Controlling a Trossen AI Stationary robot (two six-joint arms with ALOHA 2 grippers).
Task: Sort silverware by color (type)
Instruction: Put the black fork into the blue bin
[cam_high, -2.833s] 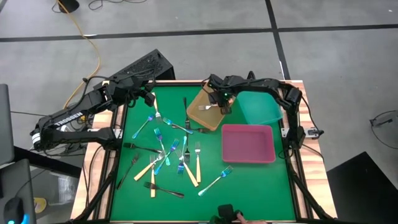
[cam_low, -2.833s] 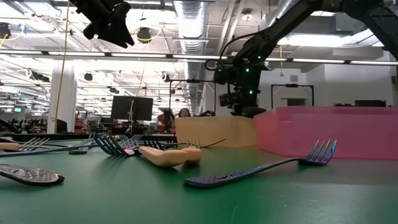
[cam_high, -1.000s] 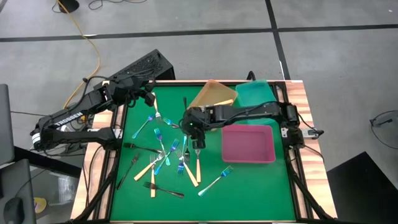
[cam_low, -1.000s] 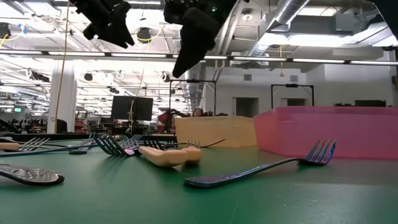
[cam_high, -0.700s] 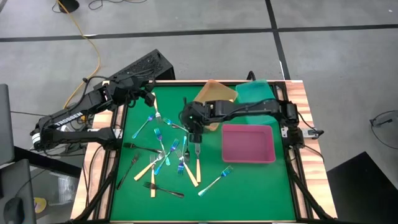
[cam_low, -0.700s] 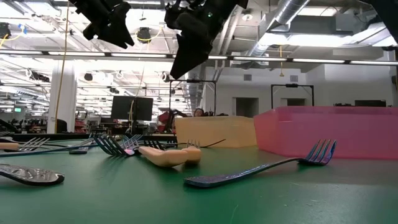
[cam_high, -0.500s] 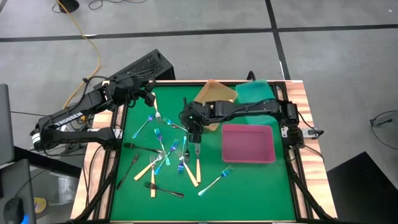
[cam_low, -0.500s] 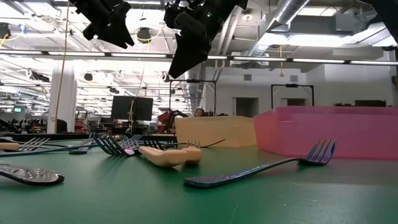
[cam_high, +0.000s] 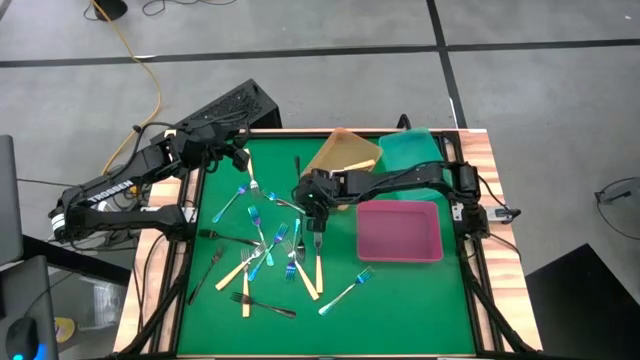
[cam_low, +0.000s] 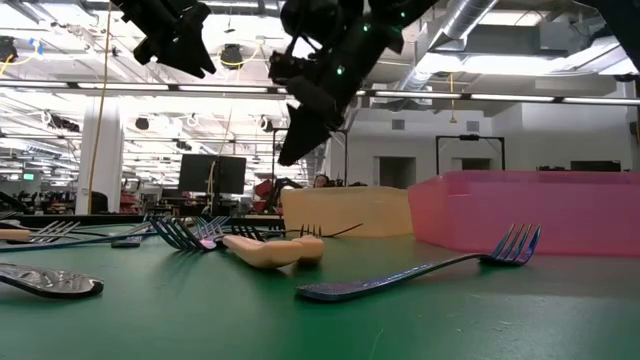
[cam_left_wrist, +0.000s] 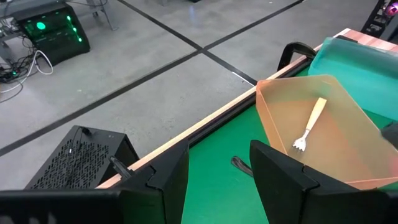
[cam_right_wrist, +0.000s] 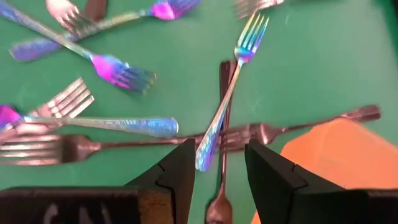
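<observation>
The silverware (cam_high: 270, 245) lies scattered on the green mat: cream-handled, iridescent blue and black forks, some crossing each other. One cream-handled fork (cam_left_wrist: 309, 124) lies in the orange tray (cam_left_wrist: 336, 149). My right gripper (cam_high: 316, 212) hangs open above the forks near the mat's middle. In its wrist view an iridescent fork (cam_right_wrist: 229, 87) and a black fork (cam_right_wrist: 222, 130) lie on the mat beyond its fingertips (cam_right_wrist: 221, 177). In the low view it (cam_low: 298, 140) is well clear of the mat. My left gripper (cam_high: 240, 160) waits open and raised at the far left corner.
A pink tray (cam_high: 400, 230) stands right of the forks, with a teal tray (cam_high: 410, 150) behind it next to the orange tray (cam_high: 345, 150). One iridescent fork (cam_low: 420, 270) lies alone near the front. Wooden rails (cam_high: 480, 150) border the mat.
My right gripper has risen and moved across to above the forks in the mat's middle and tipped a little, still open and clear of them. The forks have not moved.
</observation>
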